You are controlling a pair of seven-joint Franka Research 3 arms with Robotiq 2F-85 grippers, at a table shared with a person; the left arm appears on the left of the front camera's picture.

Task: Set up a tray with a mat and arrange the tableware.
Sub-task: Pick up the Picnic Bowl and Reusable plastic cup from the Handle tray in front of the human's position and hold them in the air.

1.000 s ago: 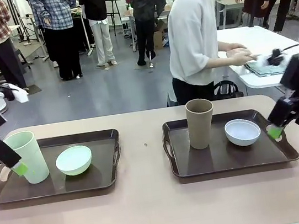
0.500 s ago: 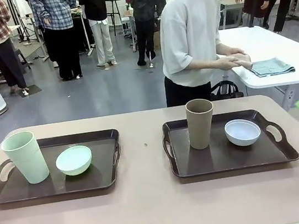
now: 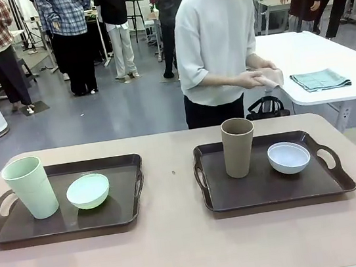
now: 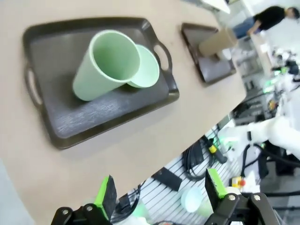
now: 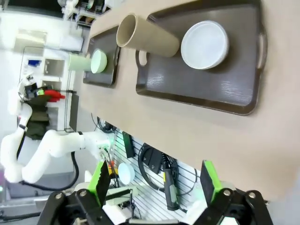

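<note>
Gaping wide, the left gripper has nothing between its green pads. Beyond it in the left wrist view lies the left tray, dark brown, carrying the mint green tumbler, which stands upright. The mint green bowl sits just beside the tumbler.

The right gripper is spread just as wide and is also empty. Past it lies the right tray, with the tan tumbler upright on it and the white bowl close by.

From the front, both trays rest side by side but apart on the tan table, each tumbler to the left of its bowl.

At the far side a person stands turned toward a white table and holds a pale cloth in both hands. A folded teal cloth lies on that white table.
</note>
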